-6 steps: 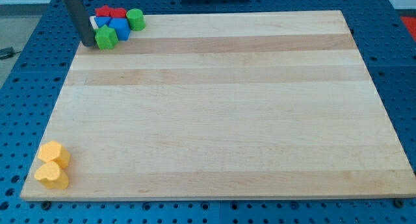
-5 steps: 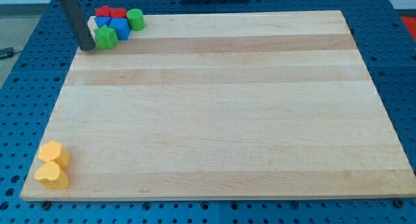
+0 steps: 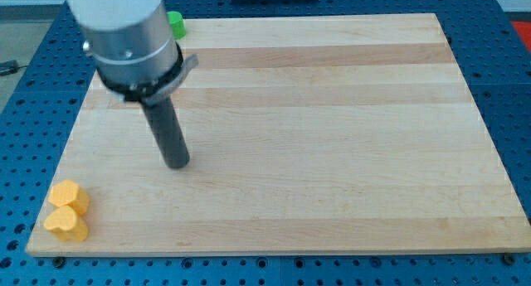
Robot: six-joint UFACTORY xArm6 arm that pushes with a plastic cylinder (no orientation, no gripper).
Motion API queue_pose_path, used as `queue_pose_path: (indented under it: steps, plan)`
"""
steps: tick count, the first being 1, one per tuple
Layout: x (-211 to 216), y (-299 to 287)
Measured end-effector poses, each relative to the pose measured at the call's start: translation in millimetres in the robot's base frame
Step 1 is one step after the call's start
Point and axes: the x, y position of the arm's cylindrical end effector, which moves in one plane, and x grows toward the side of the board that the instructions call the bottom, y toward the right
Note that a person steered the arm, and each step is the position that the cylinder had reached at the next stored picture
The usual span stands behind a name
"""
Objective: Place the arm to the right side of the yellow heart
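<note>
My tip [image 3: 177, 163] rests on the desk [image 3: 332, 153], well apart from the two yellow blocks [image 3: 66, 210] at the near left corner. No pincer is fitted, so none shows. A green block [image 3: 175, 22] shows far left, behind the arm.

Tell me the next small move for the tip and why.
Probably slide my tip toward the view's bottom and slightly left, stopping just right of the two yellow blocks. It now sits well above and right of them, with bare board between. Which yellow block is the heart I cannot tell.

Robotics lab bench
Wooden board surface [image 3: 332, 153] sits on a blue perforated mounting plate [image 3: 514, 87].
</note>
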Motion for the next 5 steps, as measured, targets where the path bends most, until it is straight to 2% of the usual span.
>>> queue_pose_path:
  steps: [2,3,5]
  plan:
    - [76,-1]
    - [99,-7]
    - [100,-11]
